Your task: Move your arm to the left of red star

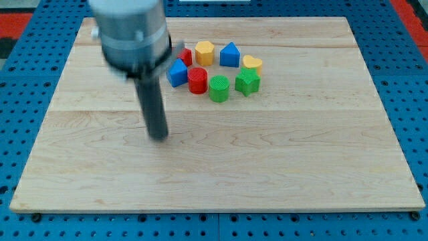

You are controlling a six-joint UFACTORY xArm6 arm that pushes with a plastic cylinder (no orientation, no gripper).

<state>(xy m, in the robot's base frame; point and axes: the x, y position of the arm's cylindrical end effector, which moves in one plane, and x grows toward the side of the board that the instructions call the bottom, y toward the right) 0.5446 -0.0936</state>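
The red star (186,56) lies near the view's top centre, partly hidden behind the arm's grey body. Beside it stand a blue block (177,73), a red cylinder (197,80), a yellow hexagon (204,52), a blue triangular block (230,55), a yellow heart (252,63), a green cylinder (219,88) and a green star (247,82), forming a loose ring. My tip (158,137) moves low over the board below and to the left of this cluster, well below the red star and touching no block.
The wooden board (301,167) lies on a blue pegboard surface (20,100). The arm's grey body (130,33) hangs over the board's top left part and hides what is behind it.
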